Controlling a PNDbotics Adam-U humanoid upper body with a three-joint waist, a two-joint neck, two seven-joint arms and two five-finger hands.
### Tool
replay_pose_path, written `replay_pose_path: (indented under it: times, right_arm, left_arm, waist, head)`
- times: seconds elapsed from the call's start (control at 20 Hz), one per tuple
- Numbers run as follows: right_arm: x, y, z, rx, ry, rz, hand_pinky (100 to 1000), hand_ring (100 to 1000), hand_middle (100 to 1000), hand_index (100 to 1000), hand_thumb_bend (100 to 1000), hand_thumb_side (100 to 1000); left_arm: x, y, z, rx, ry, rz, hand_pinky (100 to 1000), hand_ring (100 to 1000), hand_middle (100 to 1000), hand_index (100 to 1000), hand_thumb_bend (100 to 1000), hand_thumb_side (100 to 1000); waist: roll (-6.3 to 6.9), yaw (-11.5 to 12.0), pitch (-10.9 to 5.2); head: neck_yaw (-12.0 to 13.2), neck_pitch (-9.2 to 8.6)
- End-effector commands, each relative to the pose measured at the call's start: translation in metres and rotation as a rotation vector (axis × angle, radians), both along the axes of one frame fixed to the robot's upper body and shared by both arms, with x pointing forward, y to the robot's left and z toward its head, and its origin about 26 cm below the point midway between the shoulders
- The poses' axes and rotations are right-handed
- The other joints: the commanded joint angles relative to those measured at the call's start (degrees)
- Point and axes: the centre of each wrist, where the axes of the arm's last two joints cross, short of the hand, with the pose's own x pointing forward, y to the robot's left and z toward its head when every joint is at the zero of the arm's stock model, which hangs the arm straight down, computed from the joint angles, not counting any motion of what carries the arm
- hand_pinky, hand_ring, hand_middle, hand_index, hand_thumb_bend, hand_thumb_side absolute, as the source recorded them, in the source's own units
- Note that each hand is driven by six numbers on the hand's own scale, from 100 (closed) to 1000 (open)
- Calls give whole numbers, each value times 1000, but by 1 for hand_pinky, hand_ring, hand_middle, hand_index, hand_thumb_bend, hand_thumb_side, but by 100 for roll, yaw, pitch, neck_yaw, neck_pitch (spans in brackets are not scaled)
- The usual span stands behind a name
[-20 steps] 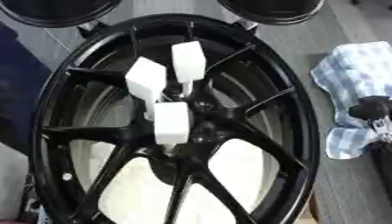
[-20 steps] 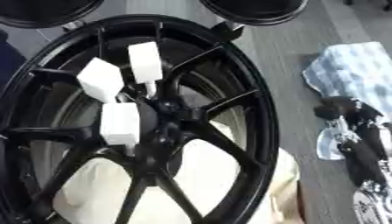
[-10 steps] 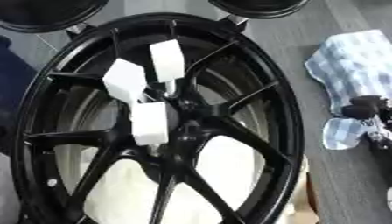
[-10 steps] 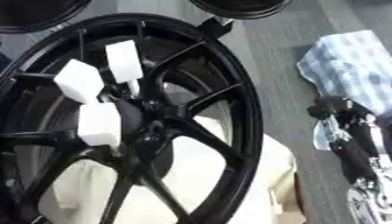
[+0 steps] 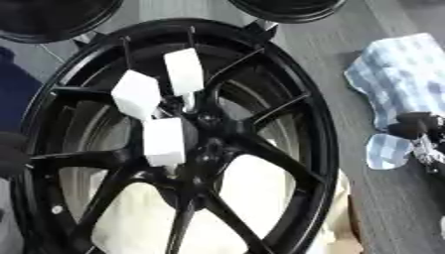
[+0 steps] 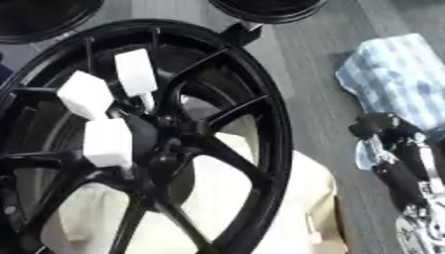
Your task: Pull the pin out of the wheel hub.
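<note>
So the black wheel (image 5: 287, 124) is lying flat and fills most of the view, spokes running out from the wheel hub (image 5: 207, 130) in the middle; three white block-shaped pins are sticking up around that hub, one at the top (image 5: 184, 71), one to the upper left (image 5: 135, 94) and one lower down (image 5: 163, 141), and all three look seated in their holes, so as far as I can tell nothing's been pulled yet; there's something cream-coloured (image 5: 260, 183) showing through the gaps between the lower spokes, some kind of padding under the wheel I guess; the right hand (image 6: 396, 149) is off to the right of the rim, over the grey floor and next to a blue-and-white checked cloth (image 6: 400, 79), well apart from the hub; honestly I can't tell what its fingers are doing, it's just a dark jumble from here; left hand isn't anywhere I can make out; so basically the whole job is still ahead: reach in over the spokes, grab one of the white pins, and draw it straight up out of the hub.
</note>
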Motion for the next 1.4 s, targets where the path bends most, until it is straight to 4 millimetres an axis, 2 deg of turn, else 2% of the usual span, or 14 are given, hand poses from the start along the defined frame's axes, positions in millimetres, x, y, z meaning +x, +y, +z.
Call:
replay_pose_path:
  times: [0.05,0.3,0.5,0.65,0.9,1.05,1.2,1.4]
  right_arm:
    - [-3,-4,7,-39,-20,-1,715,638,615,521,263,387]
    - [-4,-5,6,-51,-20,8,715,638,616,521,260,387]
    - [-4,-3,5,-50,-20,20,715,638,616,521,258,389]
    - [-3,-2,5,-49,-22,30,715,638,616,521,258,389]
    - [-2,-2,6,-53,-17,39,716,638,616,521,256,392]
    - [-1,-1,8,-55,-18,47,716,638,617,521,255,392]
    - [1,0,9,-55,-19,59,716,638,617,521,255,394]
    - [3,2,11,-53,-22,75,716,638,617,521,253,395]
  left_arm:
    - [0,-1,32,175,-87,-20,862,880,727,819,100,472]
    - [1,-9,73,311,-167,-16,862,882,727,818,100,486]
    - [-3,-14,105,330,-214,-6,856,889,722,817,100,512]
    - [-7,-14,121,322,-224,3,850,891,719,818,100,529]
    - [-15,-23,156,235,-68,14,842,893,723,836,100,560]
    - [-16,-32,165,249,5,35,841,898,729,862,100,585]
    - [-14,-44,166,260,61,59,842,909,740,889,100,598]
    - [-11,-57,165,246,108,99,856,934,761,901,100,569]
  waist:
    - [-14,-34,-177]
    - [-28,-117,-225]
    - [-63,-207,-225]
    - [-72,-281,-213]
    - [-17,-348,-201]
    - [30,-422,-189]
    - [61,-519,-177]
    - [82,-647,-156]
  head:
    - [5,25]
    - [121,86]
    - [243,99]
    - [324,81]
    - [395,65]
    - [445,65]
    - [522,50]
    - [605,-31]
